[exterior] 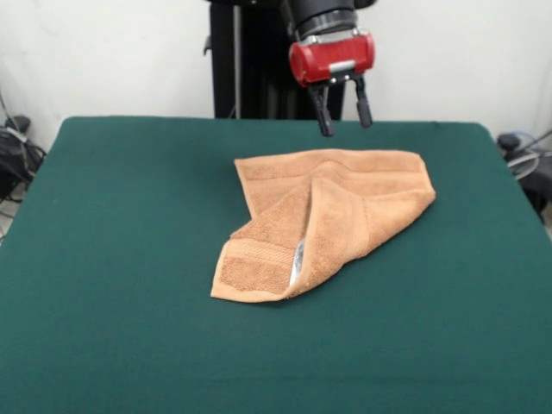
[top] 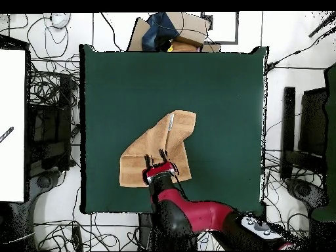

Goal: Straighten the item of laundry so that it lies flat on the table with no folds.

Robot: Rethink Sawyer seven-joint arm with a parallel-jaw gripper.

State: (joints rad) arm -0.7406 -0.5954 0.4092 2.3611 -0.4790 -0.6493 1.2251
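Above the far edge of the towel, the tool hangs in the air, a red cylinder with two dark fingers pointing down, spread apart with a clear gap between them and nothing held. Its tips are lifted off the cloth, not touching it. From the overhead view the tool sits over the towel's edge nearest the robot's base, with the red and black arm running back from it. Below the tool lies the towel, light orange-tan terry cloth, resting near the middle of the worktop, which has a dark green felt-like top much larger than the cloth. The towel is not flat: one part is folded over across the rest, forming a diagonal flap, and a lower corner juts toward the camera in the front view with a woven border band showing. A white label peeks out from under the edge of the fold. Around the worktop, in the overhead view, tangled cables cover the floor.
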